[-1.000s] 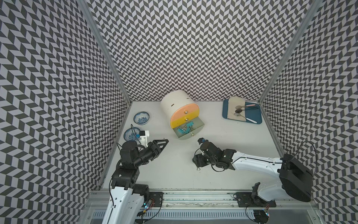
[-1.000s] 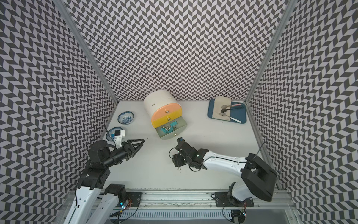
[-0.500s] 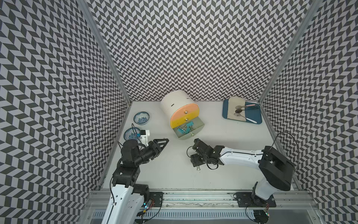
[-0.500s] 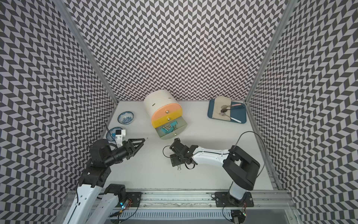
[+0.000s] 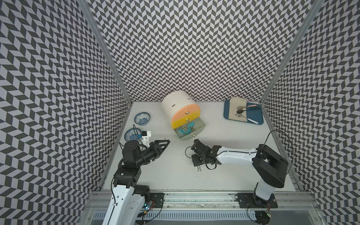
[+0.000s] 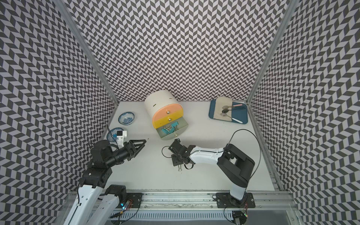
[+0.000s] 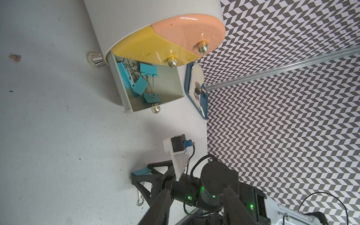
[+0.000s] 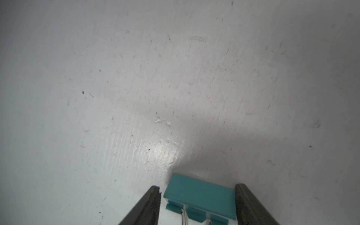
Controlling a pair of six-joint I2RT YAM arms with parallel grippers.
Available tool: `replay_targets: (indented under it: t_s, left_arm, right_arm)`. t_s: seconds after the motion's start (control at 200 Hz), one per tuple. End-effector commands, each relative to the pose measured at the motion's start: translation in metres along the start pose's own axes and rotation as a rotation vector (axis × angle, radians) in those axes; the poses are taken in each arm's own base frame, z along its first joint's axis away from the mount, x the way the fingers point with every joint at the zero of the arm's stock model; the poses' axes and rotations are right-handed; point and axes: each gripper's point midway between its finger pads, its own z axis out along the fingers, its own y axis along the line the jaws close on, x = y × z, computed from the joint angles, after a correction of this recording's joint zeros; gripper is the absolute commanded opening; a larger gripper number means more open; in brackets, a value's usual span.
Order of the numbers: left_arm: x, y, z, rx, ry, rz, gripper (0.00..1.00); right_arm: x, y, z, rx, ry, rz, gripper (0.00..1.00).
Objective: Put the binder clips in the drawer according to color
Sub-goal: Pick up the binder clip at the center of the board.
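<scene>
The drawer cabinet [image 5: 175, 105] lies at the back centre with its grey-green bottom drawer [image 5: 197, 124] pulled open. Several teal binder clips [image 5: 185, 130] lie inside it, also shown in the left wrist view [image 7: 140, 85]. One more teal binder clip [image 8: 198, 194] lies on the table in front. My right gripper [image 8: 196, 191] is down at the table and straddles this clip. Its jaws are open, with a thin gap at one finger [image 8: 153, 202]. In both top views only the clip's wire handle [image 5: 199, 168] [image 6: 180, 168] shows below the right gripper [image 5: 195, 158]. My left gripper [image 5: 165, 144] hovers open and empty at the left.
Two blue-and-white bowls [image 5: 142, 118] [image 5: 131, 134] sit by the left wall, the nearer one partly behind my left wrist camera. A blue tray [image 5: 255, 118] with a cloth and spoons stands at the back right. Patterned walls close in three sides.
The right gripper has edged left over the lone clip and its jaws have narrowed around it, while the arm's elbow swung. The clip and the left arm have not moved.
</scene>
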Motion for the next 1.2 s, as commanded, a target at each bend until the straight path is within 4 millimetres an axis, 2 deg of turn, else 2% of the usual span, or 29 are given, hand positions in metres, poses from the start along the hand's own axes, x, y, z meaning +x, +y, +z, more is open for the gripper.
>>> replay_targets:
  t_s: [0.0, 0.23, 0.506, 0.621, 0.956, 1.197]
  left_arm:
    - [-0.001, -0.001, 0.001, 0.015, -0.001, 0.029, 0.48]
    - [-0.003, 0.000, 0.003, 0.017, -0.003, 0.028, 0.48]
    - [-0.011, 0.001, 0.013, 0.029, -0.004, 0.021, 0.48]
    - [-0.015, 0.003, 0.019, 0.033, -0.003, 0.016, 0.48]
    - [-0.029, 0.005, 0.037, 0.043, 0.008, 0.009, 0.48]
    - [-0.033, 0.011, 0.051, 0.041, 0.021, -0.005, 0.48]
  right_arm:
    - [-0.004, -0.001, 0.003, 0.017, -0.018, 0.011, 0.58]
    - [-0.011, -0.002, -0.008, 0.021, -0.049, 0.003, 0.47]
    - [-0.034, -0.017, -0.035, 0.028, -0.117, 0.036, 0.45]
    - [-0.049, -0.031, -0.045, 0.038, -0.138, 0.058, 0.44]
    - [-0.110, -0.083, -0.084, 0.000, -0.243, 0.192, 0.43]
    - [-0.165, -0.101, -0.109, -0.050, -0.322, 0.236, 0.43]
